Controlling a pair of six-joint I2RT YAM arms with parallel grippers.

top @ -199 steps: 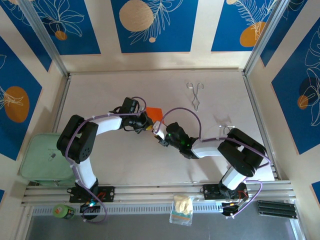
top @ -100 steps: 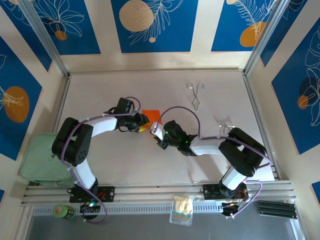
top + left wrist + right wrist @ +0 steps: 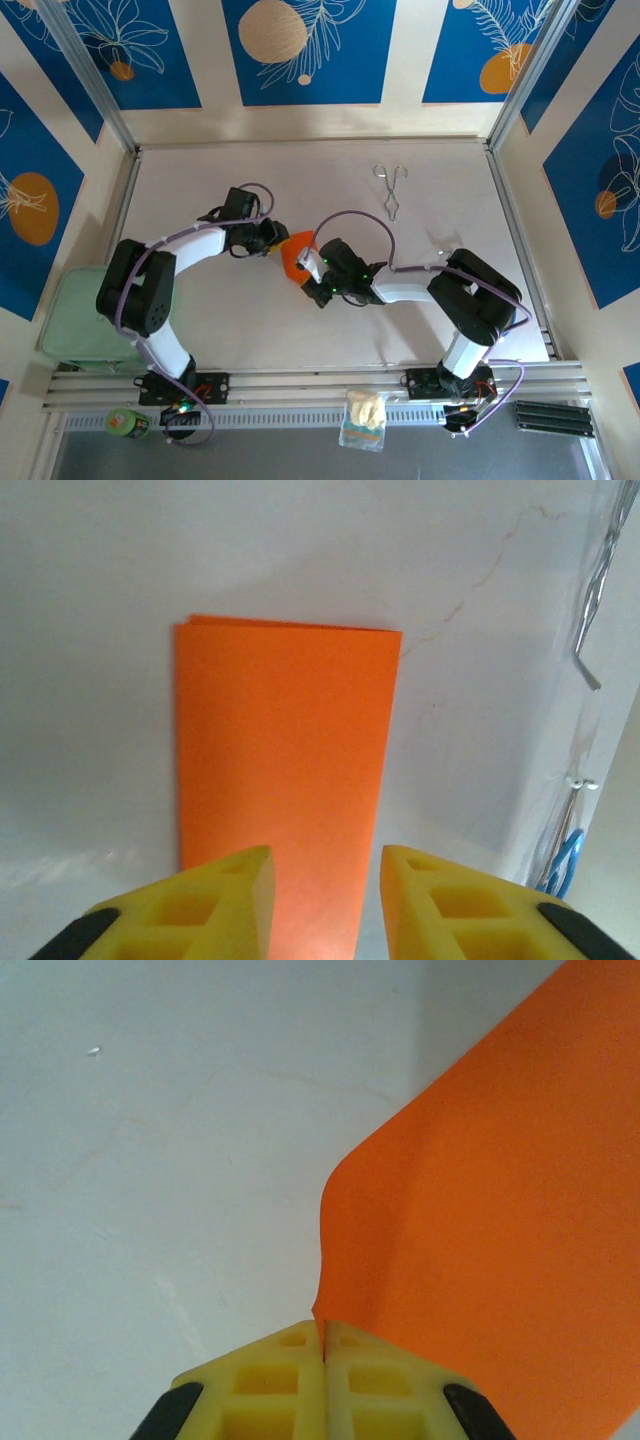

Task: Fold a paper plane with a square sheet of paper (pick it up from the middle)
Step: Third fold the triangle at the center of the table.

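My right tool (image 3: 322, 1348) is clenched on one edge of the thin, bright orange square sheet of paper (image 3: 480, 1210). Its yellow fingers meet with only the paper between them, and the sheet curls upward from that pinch. My left tool (image 3: 325, 885) is released: its two yellow fingers stand apart over the near end of the same sheet. In the left wrist view the sheet lies flat on the pale bench (image 3: 100, 580) as a narrow rectangle with a doubled far edge. In the top view the sheet sits between the two tools, near the middle of the bench and well apart from the metal tongs (image 3: 390, 190). I judge the step in hand to be an early fold, since no dart shape is formed yet. The next move calls for carrying the pinched edge across to its matching edge and aligning it squarely. The left tool should then come down to pin the sheet and press the crease.
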